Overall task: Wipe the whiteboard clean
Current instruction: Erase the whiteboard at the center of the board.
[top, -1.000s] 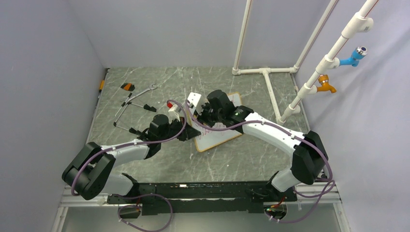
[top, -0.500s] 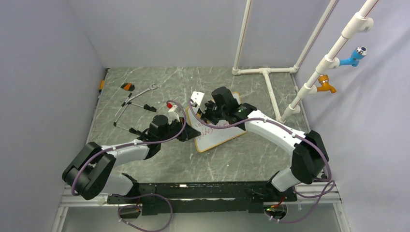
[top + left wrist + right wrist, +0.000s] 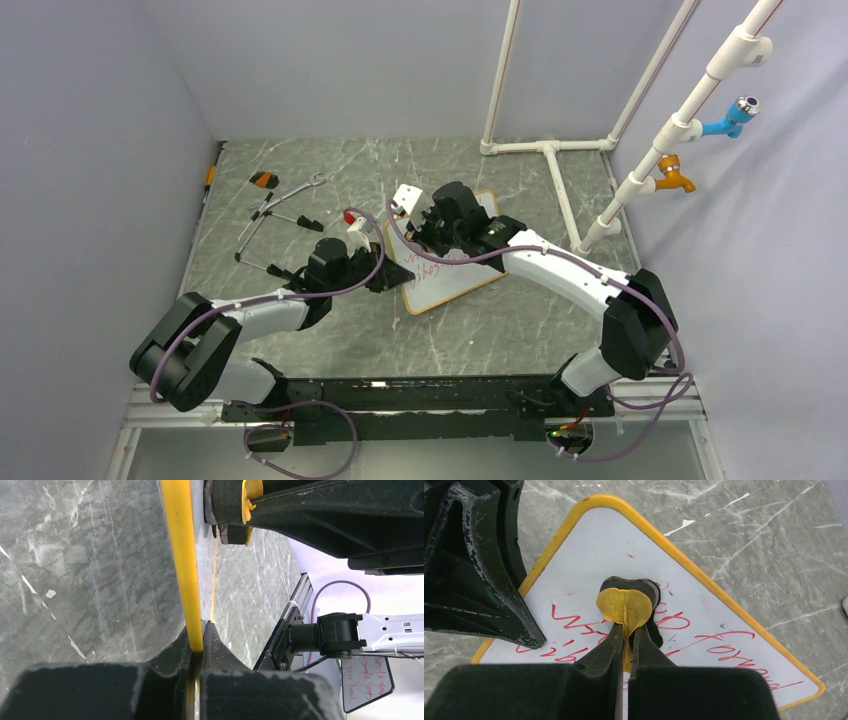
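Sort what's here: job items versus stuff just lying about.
Job: white rectangular whiteboard with yellow frame and red writing; yellow eraser with dark pad, in right gripper; left gripper, clamped on the board's frame.
Lying about: thin metal hand tools; white plastic pipes; blue tap.

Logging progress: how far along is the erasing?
Done: left pincer clamps the board by its frame; right pincer grips the eraser. In hand: eraser pressed on the board, mid-writing. Left: red writing covers most of it; one corner looks clean.
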Robot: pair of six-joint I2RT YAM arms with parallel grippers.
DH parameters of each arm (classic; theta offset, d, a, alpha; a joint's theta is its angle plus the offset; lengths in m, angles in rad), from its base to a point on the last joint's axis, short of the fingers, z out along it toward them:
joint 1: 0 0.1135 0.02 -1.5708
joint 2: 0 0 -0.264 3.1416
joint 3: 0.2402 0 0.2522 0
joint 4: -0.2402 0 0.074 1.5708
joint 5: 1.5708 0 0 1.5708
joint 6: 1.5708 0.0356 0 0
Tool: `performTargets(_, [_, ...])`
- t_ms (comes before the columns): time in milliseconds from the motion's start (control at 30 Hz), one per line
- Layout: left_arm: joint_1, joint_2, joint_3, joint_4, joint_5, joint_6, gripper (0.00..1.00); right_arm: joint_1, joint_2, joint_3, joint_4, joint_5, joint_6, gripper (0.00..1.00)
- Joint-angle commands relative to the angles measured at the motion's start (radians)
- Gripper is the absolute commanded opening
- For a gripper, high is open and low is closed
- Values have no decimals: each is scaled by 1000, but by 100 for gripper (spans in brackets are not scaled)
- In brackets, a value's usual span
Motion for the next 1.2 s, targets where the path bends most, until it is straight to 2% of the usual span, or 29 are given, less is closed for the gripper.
performTargets(0, [-28,-18,11,131,159,119,0,15,46,21,24,-19,-31,0])
performTargets(67, [-27,-29,14,118,160,143,0,43,45,25,2,-78,-71,0])
performTargets(167, [-27,-49,12,123,163,164,0,79,59,42,-3,-68,-81,0])
performTargets(333, [-30,-81,27,71,152,195,0,81,94,33,83,142,-35,0])
performTargets(433, [-34,-85,27,65,143,195,0,72,87,32,100,176,-25,0])
performTargets(533, [-46,-80,27,51,136,197,0,66,86,38,86,155,-35,0])
performTargets(733, [-54,-72,41,26,148,208,0,72,98,62,-20,-55,-105,0])
performTargets(867, [-63,-56,56,0,150,222,0,74,77,59,-38,-102,-126,0])
performTargets(1167, [-90,-20,74,-7,152,224,0,13,66,45,71,136,-24,0])
